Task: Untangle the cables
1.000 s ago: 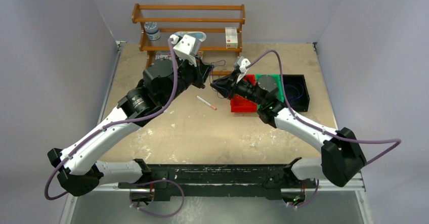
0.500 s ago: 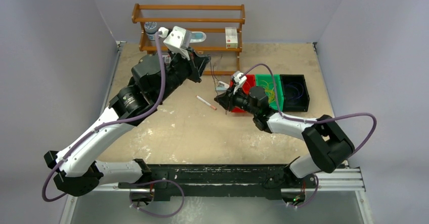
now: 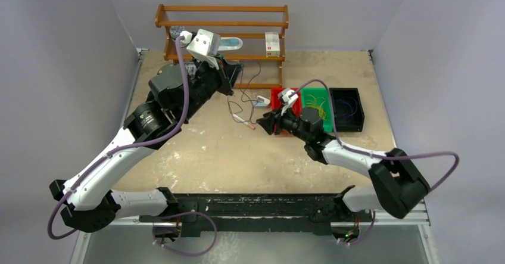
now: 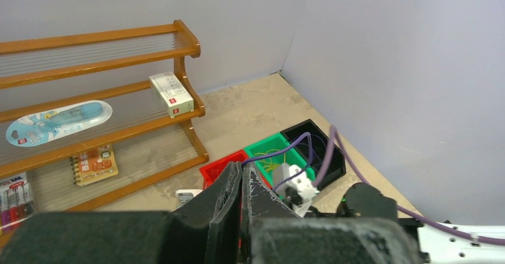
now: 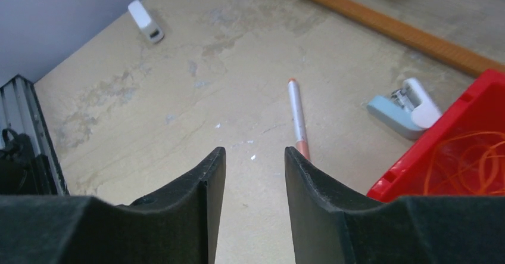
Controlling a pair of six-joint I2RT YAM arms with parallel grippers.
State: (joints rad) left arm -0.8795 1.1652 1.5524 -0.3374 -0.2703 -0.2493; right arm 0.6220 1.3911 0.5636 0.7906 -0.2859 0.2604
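Firstly, wooden rack (image 3: pixel 221 23): stands at the back of the table (image 3: pixel 238 157), left of centre, with a small white box (image 4: pixel 171 94) on a middle shelf
Left gripper (image 3: pixel 235 72): up in front of the rack, fingers (image 4: pixel 229 198) pressed together; in the top view a thin strand runs from its tips, so it pinches the dark cable (image 3: pixel 240 100); the wrist view also shows the strand
Dark cable: hangs in loose loops from the left gripper down to the table
Pen (image 5: pixel 296 118): white with a reddish tip, flat on the table, just ahead of the right gripper (image 5: pixel 253 154)
Blue-and-white stapler (image 5: pixel 405 106): on the table, just beside the red bin (image 5: pixel 476 115)
Right gripper: low over the table, pointing left towards the pen, fingers spread with nothing between them
Red bin: holds the orange cable (image 5: pixel 470 165), coiled
Green bin (image 4: pixel 268 143): against the red bin's right side, with the yellow cable (image 4: pixel 273 157) inside
Black bin (image 3: pixel 357 123): last in the row, with the purple cable (image 3: pixel 350 104) looped inside
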